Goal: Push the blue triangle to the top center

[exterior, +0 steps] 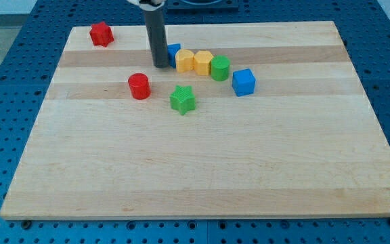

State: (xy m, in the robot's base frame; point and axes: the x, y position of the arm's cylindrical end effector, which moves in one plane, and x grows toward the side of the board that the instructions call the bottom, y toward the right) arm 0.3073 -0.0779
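The blue triangle (174, 52) lies in the upper middle of the wooden board (202, 169), its left edge hidden behind my rod. My tip (161, 66) rests on the board just left of it, touching or nearly touching it. Right of the triangle, in a row, are two yellow blocks (185, 60) (203, 62) and a green cylinder (220, 68).
A blue cube (244, 82) sits right of the green cylinder. A red cylinder (139, 86) and a green star (182, 99) lie below my tip. A red star (101, 33) sits near the board's top left corner.
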